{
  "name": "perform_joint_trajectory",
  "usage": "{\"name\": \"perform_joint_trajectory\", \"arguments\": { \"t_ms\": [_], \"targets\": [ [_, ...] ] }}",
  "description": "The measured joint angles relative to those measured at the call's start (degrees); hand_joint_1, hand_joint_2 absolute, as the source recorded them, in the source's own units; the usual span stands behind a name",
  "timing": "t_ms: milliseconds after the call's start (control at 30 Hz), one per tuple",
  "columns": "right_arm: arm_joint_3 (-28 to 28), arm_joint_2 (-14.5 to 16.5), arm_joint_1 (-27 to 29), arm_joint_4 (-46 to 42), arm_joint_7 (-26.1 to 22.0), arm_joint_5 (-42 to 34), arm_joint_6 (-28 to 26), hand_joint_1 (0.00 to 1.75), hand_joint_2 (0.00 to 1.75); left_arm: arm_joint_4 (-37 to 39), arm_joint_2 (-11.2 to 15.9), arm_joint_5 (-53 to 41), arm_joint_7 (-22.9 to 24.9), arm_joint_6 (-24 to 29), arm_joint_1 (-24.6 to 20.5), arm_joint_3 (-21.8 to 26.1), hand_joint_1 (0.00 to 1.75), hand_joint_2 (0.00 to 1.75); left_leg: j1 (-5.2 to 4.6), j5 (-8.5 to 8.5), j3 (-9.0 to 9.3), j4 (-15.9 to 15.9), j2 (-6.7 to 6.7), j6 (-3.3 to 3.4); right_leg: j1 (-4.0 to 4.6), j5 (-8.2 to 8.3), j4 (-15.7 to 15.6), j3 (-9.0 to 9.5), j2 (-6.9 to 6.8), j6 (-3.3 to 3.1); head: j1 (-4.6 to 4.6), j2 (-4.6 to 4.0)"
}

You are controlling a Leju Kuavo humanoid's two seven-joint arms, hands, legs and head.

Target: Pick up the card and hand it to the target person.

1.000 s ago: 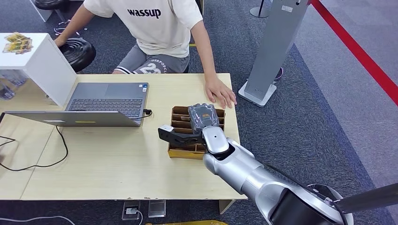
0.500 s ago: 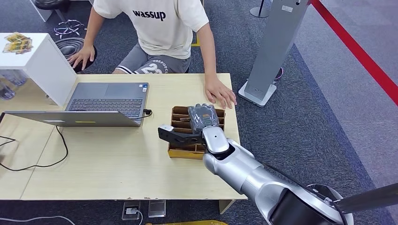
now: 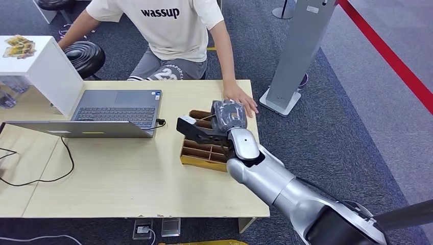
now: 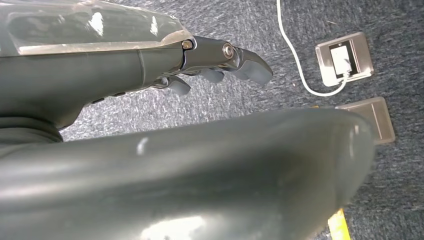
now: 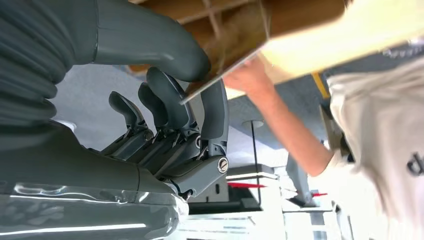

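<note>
The card (image 5: 227,70) is pinched in my right hand (image 3: 227,118), a thin sheet seen edge-on in the right wrist view, clamped between my thick thumb and one of my darker fingers (image 5: 214,112). My other fingers sit curled just beside it. In the head view my hand hovers over the far end of the brown divided box (image 3: 204,151), which lies on the pale wooden surface (image 3: 117,178) near its right edge. The card itself shows as a thin sliver to the left of my hand in that view.

The person (image 3: 173,30) in a white shirt sits across the surface from me. Their hand (image 3: 240,97) rests flat on the surface's far right corner, just beyond my right hand and very near it; whether they touch I cannot tell.

An open laptop (image 3: 102,115) stands on the left part of the surface, well apart from the box, with a black cable (image 3: 66,158) trailing from it.

My left hand (image 4: 220,62) hangs over grey carpet (image 4: 280,65), fingers loosely bent and holding nothing, near a floor socket (image 4: 345,59).
</note>
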Motion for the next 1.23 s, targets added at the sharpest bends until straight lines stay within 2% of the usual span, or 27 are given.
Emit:
{"name": "perform_joint_trajectory", "arguments": {
  "t_ms": [200, 333, 567, 833, 900, 967, 1033, 1233],
  "targets": [
    [-3.33, -4.06, 2.69, -12.2, 0.34, 2.86, -3.7, 1.55, 1.75, 0.0, 0.03, 0.25, 0.2, 0.01, 0.13, 0.02, 0.0, 0.0, 0.0, 0.0, 0.01, 0.0, 0.01, 0.0, 0.0, 0.0, 0.0, 0.0, 0.01, 0.0, -0.07, 0.01],
    [-5.3, -6.02, 4.38, -18.18, -2.68, 5.52, -7.38, 1.55, 1.75, 0.0, 0.03, -0.13, 0.04, -0.11, 0.14, 0.01, 0.0, 0.0, 0.0, 0.0, 0.01, 0.0, 0.02, 0.0, 0.0, 0.0, 0.0, 0.0, 0.02, 0.0, -0.09, 0.0],
    [-7.29, -7.37, 5.59, -20.1, -7.07, 5.72, -11.6, 1.55, 1.75, 0.0, 0.03, -0.74, -0.49, -0.44, 0.11, 0.0, 0.0, 0.0, 0.0, 0.0, 0.0, 0.0, 0.02, 0.0, 0.0, 0.0, 0.0, 0.01, 0.02, 0.0, -0.05, 0.0],
    [-9.13, -8.25, 6.32, -19.12, -7.92, 4.78, -12.62, 1.55, 1.75, 0.0, 0.03, -0.87, -0.11, -0.79, 0.07, 0.0, 0.0, 0.0, 0.0, 0.0, -0.02, 0.0, 0.01, 0.0, 0.0, 0.0, 0.0, 0.0, 0.02, 0.0, -0.07, 0.0],
    [-9.32, -8.39, 6.46, -18.72, -7.91, 4.69, -12.61, 0.88, 1.75, 0.0, 0.03, -0.87, -0.04, -1.11, 0.07, 0.0, 0.0, 0.0, 0.0, 0.0, -0.02, 0.0, 0.01, 0.0, 0.0, 0.0, 0.0, 0.0, 0.01, 0.0, -0.08, 0.0],
    [-9.55, -8.48, 6.66, -18.32, -7.93, 4.6, -12.61, 0.11, 1.75, 0.0, 0.03, -0.95, -0.01, -1.55, 0.07, 0.0, 0.0, 0.0, 0.0, 0.0, -0.02, 0.0, 0.01, 0.0, 0.0, 0.0, 0.0, 0.0, 0.01, 0.0, -0.08, 0.0],
    [-9.94, -8.51, 6.83, -17.94, -8.17, 4.33, -12.67, 0.01, 1.75, 0.0, 0.03, -1.17, -0.04, -1.97, 0.07, 0.0, 0.0, 0.0, 0.0, 0.0, -0.03, 0.0, 0.0, 0.0, 0.0, 0.0, 0.0, 0.0, 0.01, 0.0, -0.06, 0.01],
    [-11.17, -8.58, 8.15, -17.75, -14.04, -3.36, -13.25, 0.0, 1.75, 0.0, 0.03, -0.97, -0.95, -2.44, 0.06, 0.0, 0.0, 0.0, 0.0, 0.0, -0.03, 0.0, 0.0, 0.0, 0.0, 0.0, 0.0, 0.0, 0.01, 0.0, -0.03, 0.01]
  ]
}}
